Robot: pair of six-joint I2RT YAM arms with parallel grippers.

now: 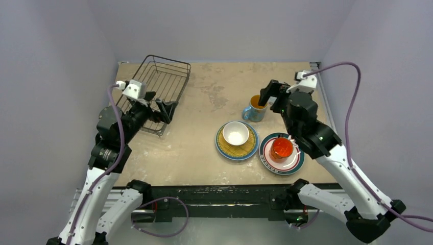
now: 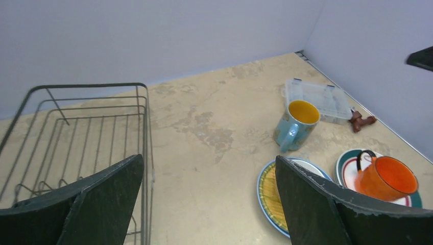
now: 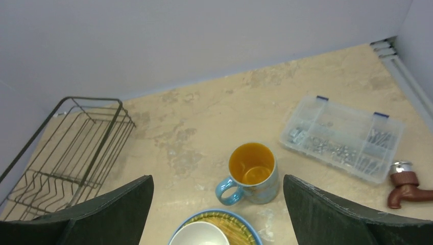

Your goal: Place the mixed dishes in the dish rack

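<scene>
The step in hand is, I judge, the pick of the blue mug (image 3: 250,174). It stands upright on the table (image 1: 194,153), well apart from the dish rack (image 1: 158,84), which sits at the far left corner and has nothing in it.

To do it well, the right gripper (image 3: 218,176) should come down with one finger inside the mug's mouth and the other outside the wall, on the side away from the handle, which points to the near left. It should close firmly and lift straight up before carrying the mug across, so that it does not knock the cream cup (image 1: 236,133) on the yellow woven plate (image 1: 247,149) just in front. The clear compartment box (image 3: 342,138) lies close behind the mug, so the approach is better made from above.

The right gripper is spread wide and holds nothing. In the top view one finger seems to hang over the mug's mouth, but I cannot tell if it touches the rim.

The left gripper (image 2: 209,157) is also spread wide and empty, beside the near right corner of the rack. The orange cup (image 1: 281,148) waits on the teal-rimmed plate (image 1: 298,162).
</scene>
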